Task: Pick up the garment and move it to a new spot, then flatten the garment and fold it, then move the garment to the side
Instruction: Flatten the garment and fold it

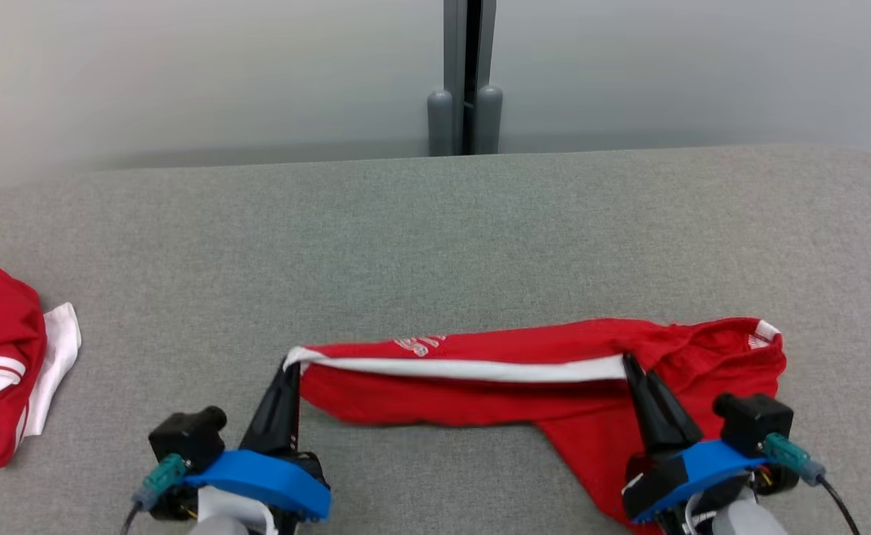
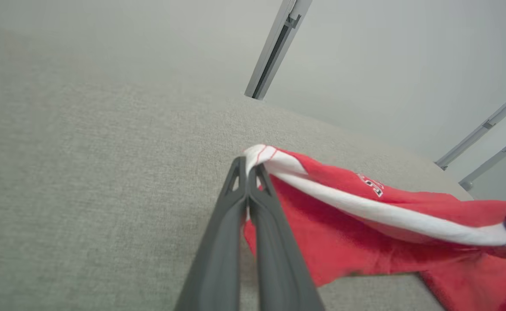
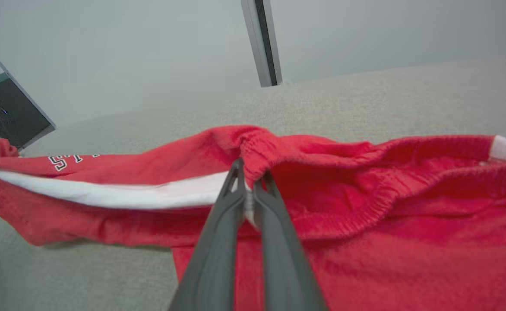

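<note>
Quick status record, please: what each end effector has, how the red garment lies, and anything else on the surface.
surface: grey fabric-covered table
red garment: white stripe pulled taut between the two grips, lower part lying on the table
left end effector: shut on the stripe's left end
right end effector: shut on the gathered elastic band at the stripe's right end
other item: second red-and-white garment, crumpled at the table's left, apart from the held one
fold: not yet done

The red garment (image 3: 365, 242) bears white lettering (image 3: 65, 160) (perhaps "ST", otherwise unreadable).
</note>
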